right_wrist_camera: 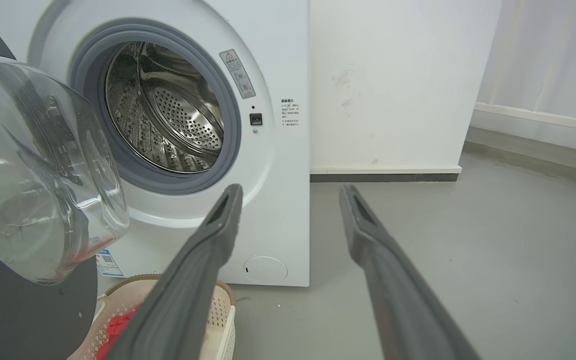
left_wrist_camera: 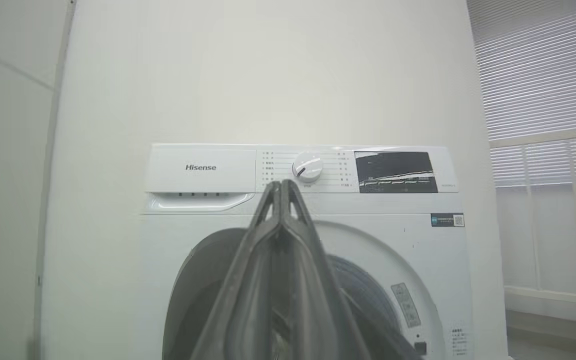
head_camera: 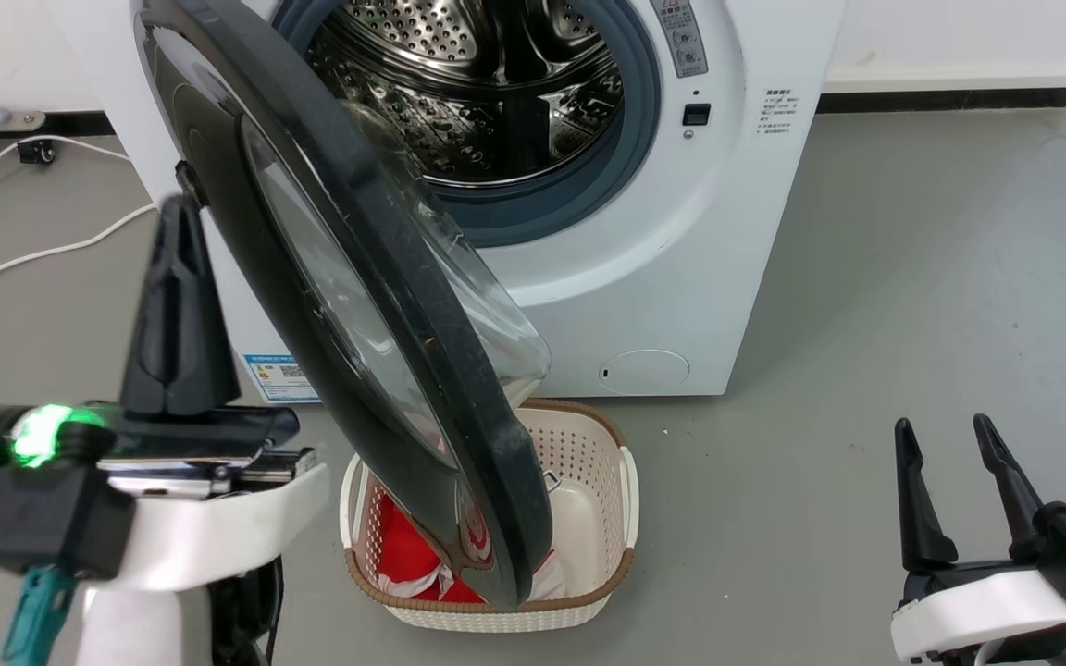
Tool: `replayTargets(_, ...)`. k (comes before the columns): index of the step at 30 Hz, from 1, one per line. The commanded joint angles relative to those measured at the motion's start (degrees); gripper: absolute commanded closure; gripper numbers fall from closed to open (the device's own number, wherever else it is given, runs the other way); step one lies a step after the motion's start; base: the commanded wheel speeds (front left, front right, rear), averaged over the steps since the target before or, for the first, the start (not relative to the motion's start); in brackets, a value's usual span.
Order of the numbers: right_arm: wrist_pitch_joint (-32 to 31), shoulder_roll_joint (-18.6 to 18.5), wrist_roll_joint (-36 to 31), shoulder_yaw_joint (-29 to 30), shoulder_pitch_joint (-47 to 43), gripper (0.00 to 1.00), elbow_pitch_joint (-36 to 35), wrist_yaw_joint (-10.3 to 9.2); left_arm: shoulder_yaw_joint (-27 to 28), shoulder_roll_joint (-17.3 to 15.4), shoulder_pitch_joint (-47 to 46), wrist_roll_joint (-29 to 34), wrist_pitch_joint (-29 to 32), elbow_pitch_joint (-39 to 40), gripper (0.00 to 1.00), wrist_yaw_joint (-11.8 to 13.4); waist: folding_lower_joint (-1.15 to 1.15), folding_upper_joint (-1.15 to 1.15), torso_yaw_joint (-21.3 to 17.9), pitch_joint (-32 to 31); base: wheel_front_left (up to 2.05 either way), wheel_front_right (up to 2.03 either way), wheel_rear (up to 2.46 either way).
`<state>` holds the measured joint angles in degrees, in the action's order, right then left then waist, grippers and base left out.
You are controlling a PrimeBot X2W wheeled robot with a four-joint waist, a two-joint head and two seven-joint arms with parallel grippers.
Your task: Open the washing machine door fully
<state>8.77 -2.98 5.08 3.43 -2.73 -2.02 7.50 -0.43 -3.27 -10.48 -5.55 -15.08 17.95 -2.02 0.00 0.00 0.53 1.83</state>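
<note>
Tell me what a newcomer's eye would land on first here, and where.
The washing machine door, big, round and black-rimmed with a bulging glass bowl, stands swung out across the middle of the head view, baring the shiny steel drum behind it. Under its lower edge sits a white laundry basket holding something red. The left gripper, fingers shut, points up beside the door's outer face.

Black-fingered left hand [head_camera: 179, 215]; white forearm [head_camera: 218, 529]; green light [head_camera: 43, 433]
</note>
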Motion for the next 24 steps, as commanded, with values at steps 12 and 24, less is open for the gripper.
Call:
replayTargets(12,-0.28,0.21,0.29,0.13,-0.13,0.0,-0.4,-0.02,-7.93,0.01,0.02,2.19,0.37,13.68,1.0,-2.22,0.0,0.0,0.18,-0.09,0.0,0.0,0.0)
replayTargets(24,-0.46,0.21,0.45,-0.06,0.08,0.0,-0.4,-0.02,-24.12,-0.6,4.29,-0.65,3.12,11.38,1.0,-4.67,0.0,0.0,0.37,0.68,0.0,0.0,0.0)
